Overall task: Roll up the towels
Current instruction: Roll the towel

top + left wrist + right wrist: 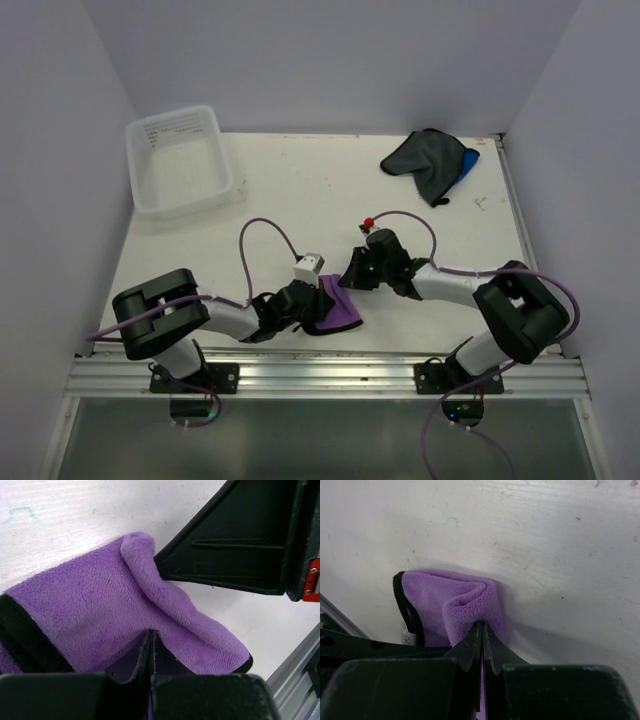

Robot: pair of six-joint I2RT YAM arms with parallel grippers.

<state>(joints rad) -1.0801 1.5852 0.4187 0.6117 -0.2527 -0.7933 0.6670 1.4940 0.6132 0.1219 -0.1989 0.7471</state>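
The purple towel (340, 312) lies bunched near the table's near edge, at its middle. The left gripper (151, 647) is clamped tight on one side of it and the right gripper (482, 637) on a fold. The grey towel (425, 160) and blue towel (468, 162) are heaped far right, and the tub (180, 165) sits far left.

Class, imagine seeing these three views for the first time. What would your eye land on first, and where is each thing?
The purple towel, bunched near the front edge of the table, stands out first, with the left tool and right tool both shut on it. A dark grey towel lies heaped over a blue towel at the far right corner, and a clear plastic tub sits far left.
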